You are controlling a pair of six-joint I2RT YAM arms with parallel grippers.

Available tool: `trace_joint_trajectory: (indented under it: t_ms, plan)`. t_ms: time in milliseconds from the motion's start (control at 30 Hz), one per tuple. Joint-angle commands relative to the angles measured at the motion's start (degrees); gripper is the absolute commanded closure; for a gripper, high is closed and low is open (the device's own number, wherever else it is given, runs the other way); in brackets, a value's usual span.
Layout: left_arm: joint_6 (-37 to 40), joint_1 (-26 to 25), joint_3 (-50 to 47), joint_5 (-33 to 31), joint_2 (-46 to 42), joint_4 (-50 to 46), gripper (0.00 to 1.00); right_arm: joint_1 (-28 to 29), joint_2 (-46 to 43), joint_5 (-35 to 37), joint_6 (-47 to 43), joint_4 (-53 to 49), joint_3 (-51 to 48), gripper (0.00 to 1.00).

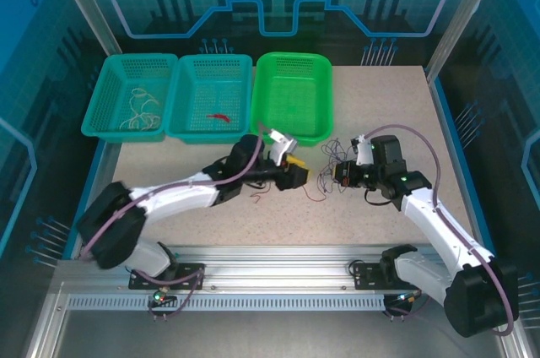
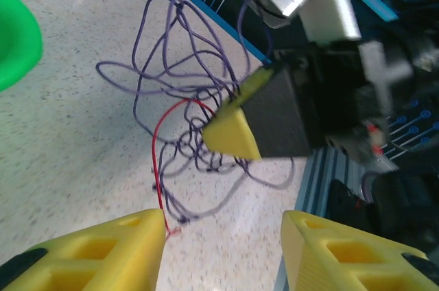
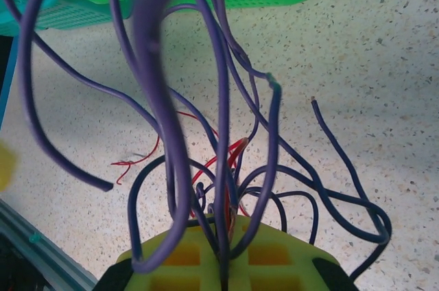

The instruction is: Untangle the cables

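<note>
While the right tool [image 3: 223, 235] is clamping the cables [image 3: 163, 99] over the tabletop [image 1: 380, 105], the left tool [image 2: 223, 229] is hovering, jaws apart, at their nine o'clock; it should be closing on the red strand [image 2: 157, 167] alone.

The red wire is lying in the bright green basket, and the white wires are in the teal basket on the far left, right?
Not quite. The red wire lies in the middle teal basket, not the green basket; the top external view shows it. The white wires are in the far-left teal basket, as you said.
</note>
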Motion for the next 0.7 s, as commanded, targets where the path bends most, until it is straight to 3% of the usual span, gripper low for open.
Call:
trace_joint_trajectory:
  t_ms: [0,100,300,400,533,667]
  plan:
    - [-4.73,-0.21,4.70,3.69,8.18,6.47,0.49,1.13,-1.02,-1.89,-0.30,-1.38,1.90,1.00]
    - [-9.17,-0.27,7.14,8.61,14.16,11.23,0.49,1.47,-1.20,-1.17,-0.31,-2.10,2.37,1.00]
    - [-12.61,-0.26,7.71,9.25,19.56,15.47,0.55,1.73,-1.29,-1.35,0.44,-1.38,2.07,1.00]
    - [-13.95,-0.23,7.72,9.56,20.85,17.03,0.66,2.06,-1.20,-1.60,0.36,-1.47,2.17,1.00]
    - [-13.91,-0.11,7.03,8.46,20.56,17.87,1.00,2.17,-1.45,-1.30,0.13,-1.78,2.15,1.00]
    - [-12.54,0.02,6.17,7.31,18.31,16.86,1.00,2.19,-1.46,0.86,0.43,-2.38,1.48,1.00]
